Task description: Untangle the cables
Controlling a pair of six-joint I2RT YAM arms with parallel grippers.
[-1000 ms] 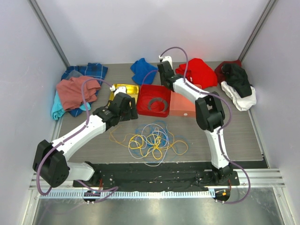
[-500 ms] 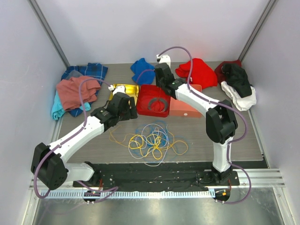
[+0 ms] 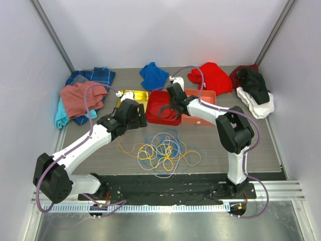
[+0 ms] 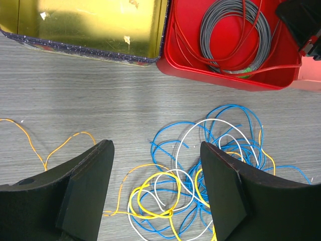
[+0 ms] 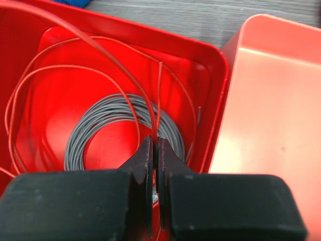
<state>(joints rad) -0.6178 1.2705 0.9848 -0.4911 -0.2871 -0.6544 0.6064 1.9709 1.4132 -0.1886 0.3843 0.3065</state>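
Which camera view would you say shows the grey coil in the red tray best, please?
The left wrist view: nearly the whole grey coil shows. The right wrist view hides its near part behind the claw; from above it is small and partly covered.

We count two arms, the left arm (image 3: 90, 143) and the right arm (image 3: 233, 133); three tins: gold tin (image 4: 85, 25), red tin (image 4: 225, 82), pink tin (image 5: 271, 110); one grey coil (image 4: 233, 65); one red cable (image 5: 158, 95); loose cables (image 3: 161, 150) in four colours; four cloth heaps (image 3: 83, 95).
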